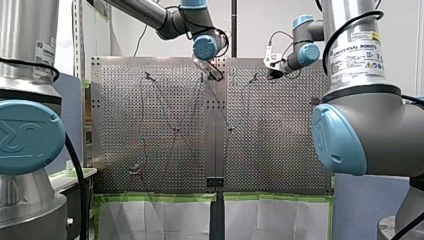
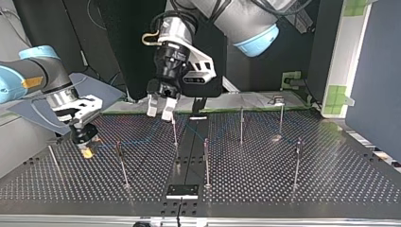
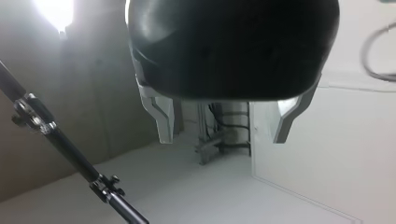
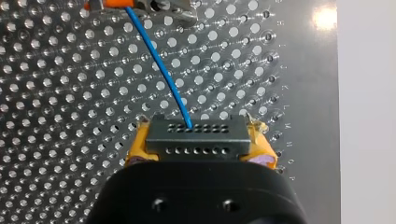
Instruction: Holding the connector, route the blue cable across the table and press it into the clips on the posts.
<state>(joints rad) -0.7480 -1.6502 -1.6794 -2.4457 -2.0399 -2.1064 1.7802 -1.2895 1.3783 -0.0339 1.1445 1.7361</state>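
Note:
In the right wrist view my right gripper (image 4: 196, 151) has its yellow pads (image 4: 140, 147) shut on a grey connector (image 4: 196, 137). The blue cable (image 4: 163, 70) leaves the connector and runs ahead over the perforated table to an orange-topped clip (image 4: 116, 3). The top view shows that gripper (image 2: 86, 150) low over the table at the left, the blue cable (image 2: 142, 140) trailing toward a post (image 2: 175, 130) in the middle. My left gripper (image 2: 160, 112) hangs open above that post, metal fingers apart, holding nothing. The left wrist view shows its fingers (image 3: 163, 126) empty.
Several thin posts with clips stand on the table, among them one (image 2: 206, 158) near the middle, one (image 2: 297, 158) at the top view's right and one (image 2: 122, 163) by my right gripper. A black plate (image 2: 182, 190) lies at the near edge.

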